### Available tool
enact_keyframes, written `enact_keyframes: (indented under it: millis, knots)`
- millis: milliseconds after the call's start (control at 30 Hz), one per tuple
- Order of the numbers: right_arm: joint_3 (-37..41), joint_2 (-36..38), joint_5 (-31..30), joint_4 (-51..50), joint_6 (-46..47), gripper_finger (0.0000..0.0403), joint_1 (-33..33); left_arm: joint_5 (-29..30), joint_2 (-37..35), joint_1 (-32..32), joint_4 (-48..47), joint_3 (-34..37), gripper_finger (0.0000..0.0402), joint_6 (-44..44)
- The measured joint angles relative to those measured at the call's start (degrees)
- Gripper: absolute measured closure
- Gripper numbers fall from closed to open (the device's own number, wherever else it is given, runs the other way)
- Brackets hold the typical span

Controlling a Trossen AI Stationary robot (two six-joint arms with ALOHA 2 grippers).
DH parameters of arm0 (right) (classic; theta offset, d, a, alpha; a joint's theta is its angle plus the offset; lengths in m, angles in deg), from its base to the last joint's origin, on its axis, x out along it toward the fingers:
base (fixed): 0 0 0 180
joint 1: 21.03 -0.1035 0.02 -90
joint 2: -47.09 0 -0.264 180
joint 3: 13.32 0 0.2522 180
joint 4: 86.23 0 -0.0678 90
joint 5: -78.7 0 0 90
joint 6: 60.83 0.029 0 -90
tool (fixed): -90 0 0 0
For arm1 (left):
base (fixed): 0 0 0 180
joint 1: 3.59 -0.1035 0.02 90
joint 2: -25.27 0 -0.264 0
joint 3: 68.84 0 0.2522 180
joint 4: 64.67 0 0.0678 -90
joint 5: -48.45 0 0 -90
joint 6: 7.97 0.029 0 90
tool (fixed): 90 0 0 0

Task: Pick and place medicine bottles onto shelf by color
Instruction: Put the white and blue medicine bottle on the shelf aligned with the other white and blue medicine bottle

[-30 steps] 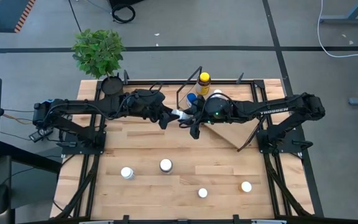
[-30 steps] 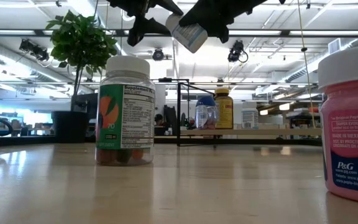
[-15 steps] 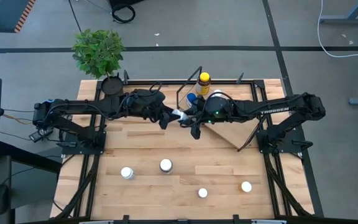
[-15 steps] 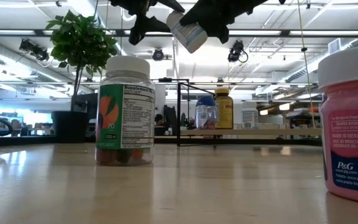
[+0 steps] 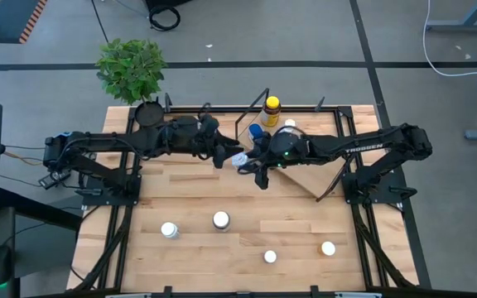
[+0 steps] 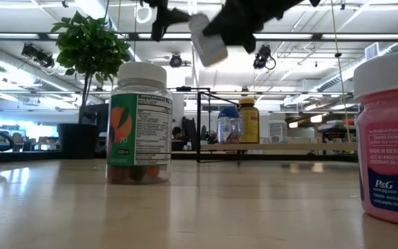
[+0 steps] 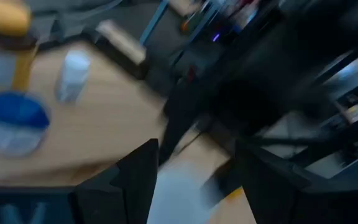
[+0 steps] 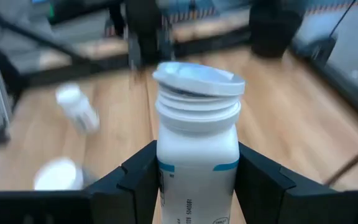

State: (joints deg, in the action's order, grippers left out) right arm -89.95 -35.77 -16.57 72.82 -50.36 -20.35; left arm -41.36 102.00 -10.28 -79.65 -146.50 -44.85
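My right gripper (image 5: 247, 160) clasps a small white plastic bottle with a white cap (image 8: 196, 140) between both fingers, tilted in the air above the wooden plank table (image 5: 189, 194), just beside the tilted light-wood shelf (image 5: 305, 175). My left gripper (image 5: 226, 154) hovers beside the bottle, fingers parted, holding nothing.
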Motion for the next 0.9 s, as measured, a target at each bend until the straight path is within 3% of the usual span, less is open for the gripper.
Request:
enact_keyframes:
  millis: [600,900]
  knots:
    - [-0.1,0.0,-0.6,0.6,2.3,0.0224,0.4,-0.2,0.0,0.2,-1.2,0.0,0.0209,0.1]
    - [0.0,0.2,-0.5,7.0,7.5,0.0224,1.6,0.2,-0.3,0.1,-3.5,-0.1,0.0214,0.3]
